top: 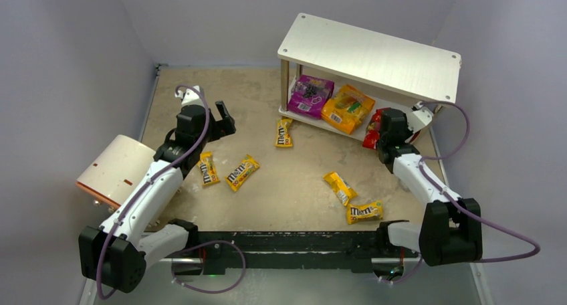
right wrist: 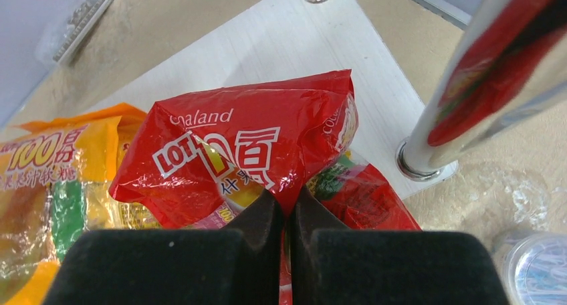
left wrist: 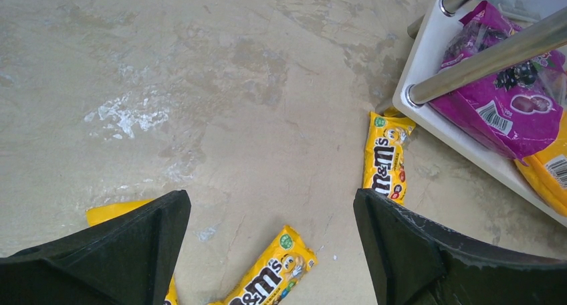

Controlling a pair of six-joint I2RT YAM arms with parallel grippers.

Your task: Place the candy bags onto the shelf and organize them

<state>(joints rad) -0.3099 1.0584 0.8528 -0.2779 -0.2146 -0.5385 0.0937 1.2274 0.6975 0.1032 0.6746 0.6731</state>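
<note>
The shelf (top: 371, 54) stands at the back right. On its lower board (right wrist: 287, 44) lie a purple bag (top: 311, 94) and an orange bag (top: 348, 108). My right gripper (right wrist: 287, 196) is shut on the red bag (right wrist: 254, 138) over the board's right end, beside the orange bag (right wrist: 53, 178). Several yellow M&M's packets lie on the table, among them one (top: 284, 132) by the shelf's left post, one (top: 242, 172) mid-left and one (top: 364, 212) near the front. My left gripper (left wrist: 271, 198) hangs open and empty above a packet (left wrist: 271, 275), left of the shelf.
A white-and-tan rack stands at the table's left edge beside my left arm. A small clear round object (right wrist: 535, 265) sits on the table by the shelf's shiny right post (right wrist: 481, 71). Grey walls close in on three sides.
</note>
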